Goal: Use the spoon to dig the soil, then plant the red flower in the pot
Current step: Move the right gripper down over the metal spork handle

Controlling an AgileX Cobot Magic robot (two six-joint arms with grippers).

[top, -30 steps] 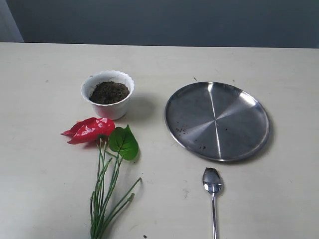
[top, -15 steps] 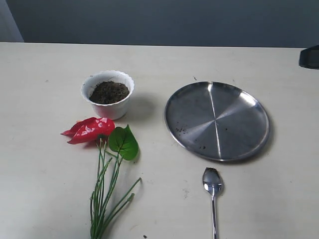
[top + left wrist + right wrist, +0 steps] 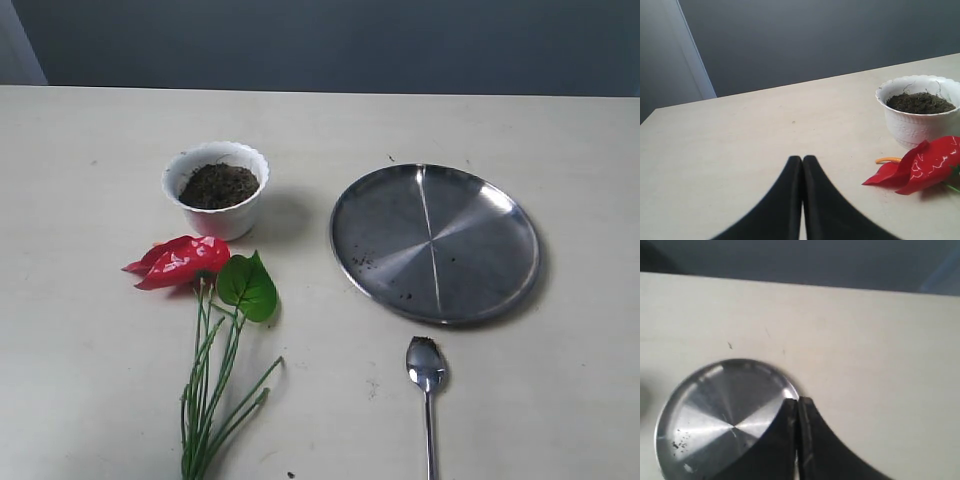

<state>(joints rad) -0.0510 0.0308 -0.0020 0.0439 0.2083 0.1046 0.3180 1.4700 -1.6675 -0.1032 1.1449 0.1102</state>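
No step is done: the soil (image 3: 219, 185) fills the pot (image 3: 216, 189) undug. The red flower (image 3: 180, 261) lies just beside the pot; the spoon (image 3: 427, 395) lies well apart. The left gripper (image 3: 802, 161) and right gripper (image 3: 797, 402) are closed, holding nothing.

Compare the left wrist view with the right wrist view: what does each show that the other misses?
Only the left wrist view shows the pot with soil, the red flower, and the shut left gripper. Only the right wrist view shows the steel plate and the shut right gripper. Both share the bare table; neither shows the spoon.
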